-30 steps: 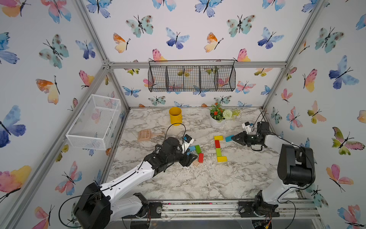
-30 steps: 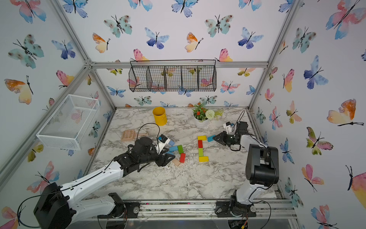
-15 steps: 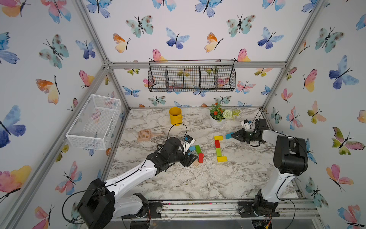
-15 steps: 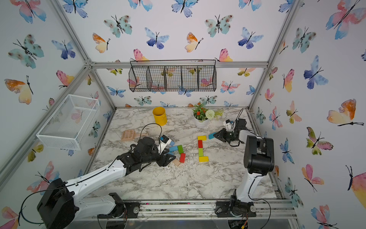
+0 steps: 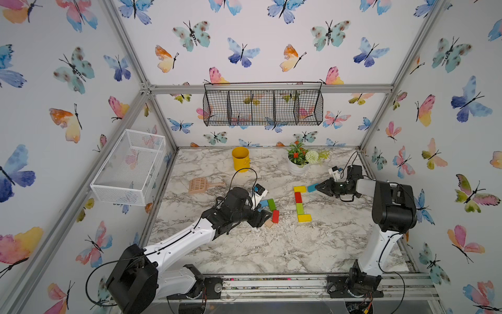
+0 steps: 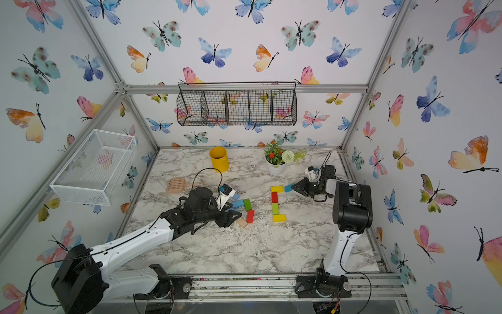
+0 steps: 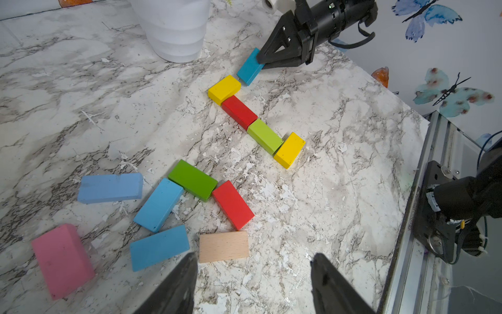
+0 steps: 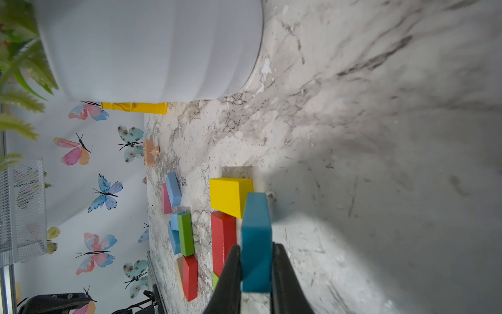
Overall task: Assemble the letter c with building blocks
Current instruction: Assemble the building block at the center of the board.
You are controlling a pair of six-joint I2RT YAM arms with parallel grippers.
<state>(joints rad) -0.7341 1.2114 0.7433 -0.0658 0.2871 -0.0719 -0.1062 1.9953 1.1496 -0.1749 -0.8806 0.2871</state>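
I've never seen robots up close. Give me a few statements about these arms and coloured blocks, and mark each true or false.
1. The right end effector grips a teal block. True.
2. The left end effector holds the tan block. False: it is open and empty; the tan block lies on the table in front of it.
3. In the placed line, a red block and a light green block touch end to end. True.
4. The pink block belongs to that line. False: it lies apart, among the loose blocks.
5. The yellow cup lies on its side. False: it stands upright.
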